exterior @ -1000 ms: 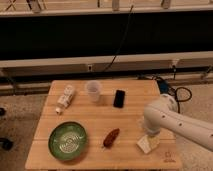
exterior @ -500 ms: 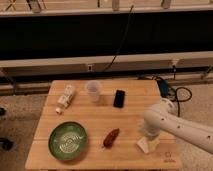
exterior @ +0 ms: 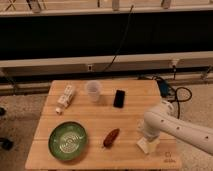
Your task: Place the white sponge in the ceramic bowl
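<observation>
white sponge [exterior: 145,147] is seen in the camera view lying flat on the wooden table [exterior: 100,122], near the front right corner, and it has not been shifted over the last second. what has changed is the arm: its white elbow has been brought a little leftward and lower, so that the gripper [exterior: 148,140] is now set directly over the sponge, at or just above its top face. the jaws are held wide apart, though not fully, and nothing has been taken up; whether the fingers already touch the sponge's sides cannot be told, since the wrist covers them. the ceramic bowl [exterior: 51,142] stands at the front left of the table with nothing seen in it, well apart from the sponge, and a reddish-brown object [exterior: 111,138] lies between the two. a translucent cup [exterior: 93,91], a black phone-like slab [exterior: 119,98] and a white printed tube [exterior: 65,98] are ranged along the back and are not involved. the approach is judged to be nearly done: the grasp has not yet been closed, and the carry across to the bowl, clear of the reddish-brown object, remains to be made
</observation>
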Controlling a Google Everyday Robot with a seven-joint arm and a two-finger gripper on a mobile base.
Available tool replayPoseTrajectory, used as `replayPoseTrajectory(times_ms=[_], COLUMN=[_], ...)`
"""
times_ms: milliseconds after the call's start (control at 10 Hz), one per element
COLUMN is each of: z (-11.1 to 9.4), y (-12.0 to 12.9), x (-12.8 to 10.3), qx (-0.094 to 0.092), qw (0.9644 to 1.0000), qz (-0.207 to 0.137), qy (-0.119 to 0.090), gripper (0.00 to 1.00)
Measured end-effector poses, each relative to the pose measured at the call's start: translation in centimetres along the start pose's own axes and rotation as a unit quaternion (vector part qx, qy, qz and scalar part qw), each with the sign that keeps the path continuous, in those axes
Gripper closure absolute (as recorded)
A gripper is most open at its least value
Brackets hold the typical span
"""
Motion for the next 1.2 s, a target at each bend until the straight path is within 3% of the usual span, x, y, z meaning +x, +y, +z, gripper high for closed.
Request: replayPoseTrajectory(times_ms=[1200], z=[1.3], y=[0.1], x=[0.6], qx=[0.004], qw=[0.9998], qz=[-0.015], qy=[-0.01], gripper=[0.2])
